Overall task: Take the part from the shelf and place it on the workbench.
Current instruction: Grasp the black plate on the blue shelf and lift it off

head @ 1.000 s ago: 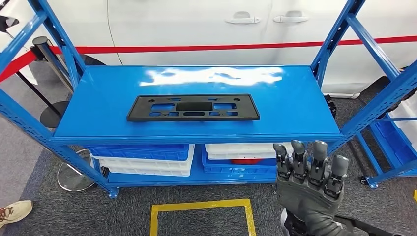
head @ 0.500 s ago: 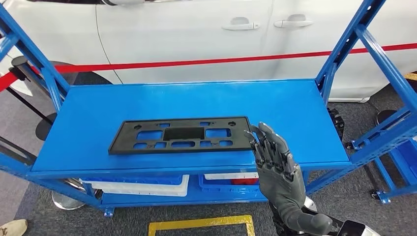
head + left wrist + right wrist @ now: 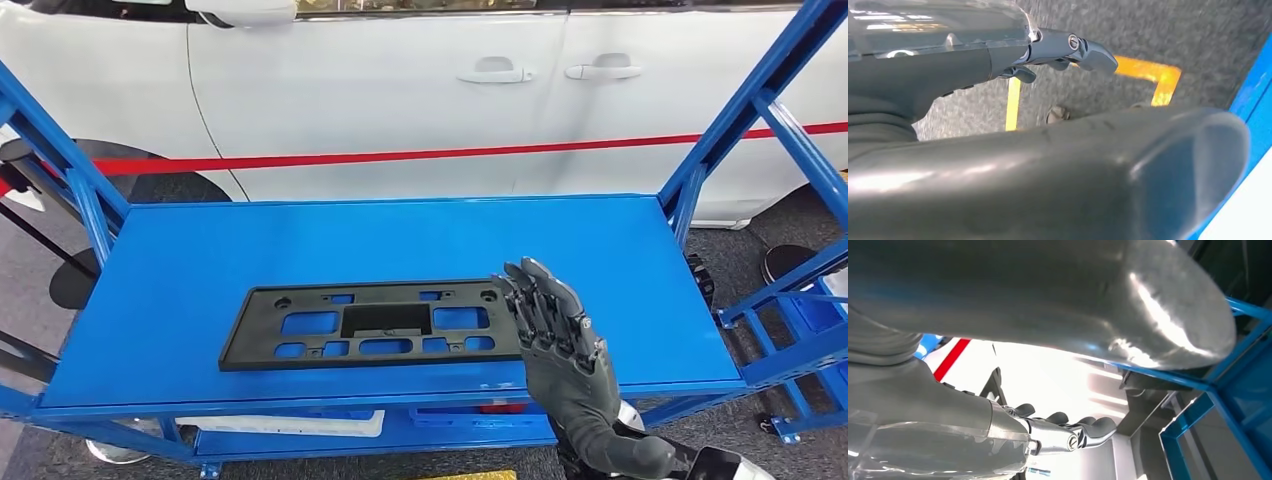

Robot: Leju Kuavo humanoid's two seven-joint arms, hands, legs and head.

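Part (image 3: pixel 375 325) lies just left of my right hand (image 3: pixel 556 340), long axis crosswise, near end under fingertips, maybe touching. Fingers spread, holding nothing. Left hand (image 3: pixel 1058 55) hangs far, grip unclear.

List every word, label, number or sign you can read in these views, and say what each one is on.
None can be read.
The black part, flat on the blue shelf, shows cutouts and holes but no lettering.
The white car behind shows no badge or text.
The red line across it is plain.
The yellow floor marking is an outline, without characters.
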